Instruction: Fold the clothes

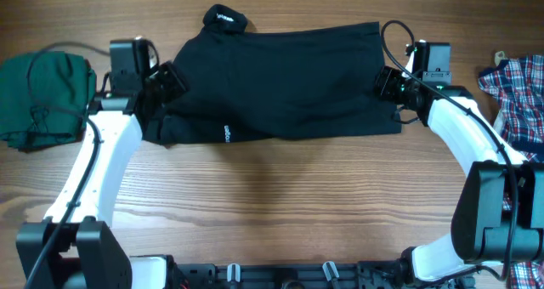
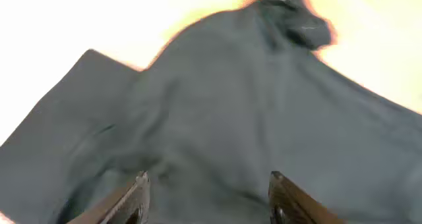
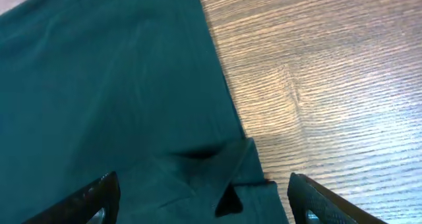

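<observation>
Wood table; nothing of the room shows beyond it. Black shirt lies folded across far-centre, sleeve sticking out at its far edge. Left gripper & right gripper are at the shirt's ends, jaws apart, gripping nothing. Only the right wrist view shows the shirt's side edge w/ a turned corner on the wood. Green garment is at far left, plaid shirt at far right. Bare wood on the near side.

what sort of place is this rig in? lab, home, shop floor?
Probably a lab bench for garment-folding trials: left arm and right arm based at one edge of a wooden table, a black shirt spread between them, a green garment and a plaid shirt at the sides.
</observation>
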### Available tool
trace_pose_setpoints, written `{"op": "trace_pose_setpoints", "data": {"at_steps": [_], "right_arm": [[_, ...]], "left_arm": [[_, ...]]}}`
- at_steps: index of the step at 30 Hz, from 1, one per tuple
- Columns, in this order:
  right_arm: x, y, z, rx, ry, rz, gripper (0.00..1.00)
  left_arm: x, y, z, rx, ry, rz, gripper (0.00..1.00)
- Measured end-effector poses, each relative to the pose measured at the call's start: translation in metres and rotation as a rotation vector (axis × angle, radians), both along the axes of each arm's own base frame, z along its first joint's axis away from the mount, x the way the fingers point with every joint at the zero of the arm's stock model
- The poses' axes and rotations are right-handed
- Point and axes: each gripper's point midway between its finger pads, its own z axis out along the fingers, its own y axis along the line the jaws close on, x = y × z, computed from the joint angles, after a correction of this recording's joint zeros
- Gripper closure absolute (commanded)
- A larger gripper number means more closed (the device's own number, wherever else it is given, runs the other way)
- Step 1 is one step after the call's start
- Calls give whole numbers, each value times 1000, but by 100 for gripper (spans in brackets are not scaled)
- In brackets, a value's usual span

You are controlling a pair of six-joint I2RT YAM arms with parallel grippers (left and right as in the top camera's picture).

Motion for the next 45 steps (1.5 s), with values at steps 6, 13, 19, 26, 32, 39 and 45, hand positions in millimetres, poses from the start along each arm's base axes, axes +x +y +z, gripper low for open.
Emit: {"op": "trace_pose_setpoints", "data": {"at_steps": [6, 13, 19, 26, 32, 39, 45], "right_arm": [[-20, 13, 15, -4, 140, 146, 96], [-44, 77, 11, 74, 218, 325, 96], [-56, 115, -33, 79, 325, 421, 96], [-62, 133, -39, 86, 335, 471, 96], [-35, 140, -55, 90, 254, 474, 96], [4, 150, -15, 90, 150, 481, 96], [-31, 146, -7, 107, 312, 481, 96]], "left_arm": [[-30, -66, 8, 60, 103, -254, 87], [-50, -88, -37, 83, 274, -327, 87], [-34, -88, -73, 105, 306, -320, 87], [-31, -82, -82, 145, 321, -301, 94], [-34, -89, -84, 103, 330, -324, 95], [-13, -95, -76, 107, 232, -350, 96], [-8, -95, -7, 143, 233, -396, 96]]}}
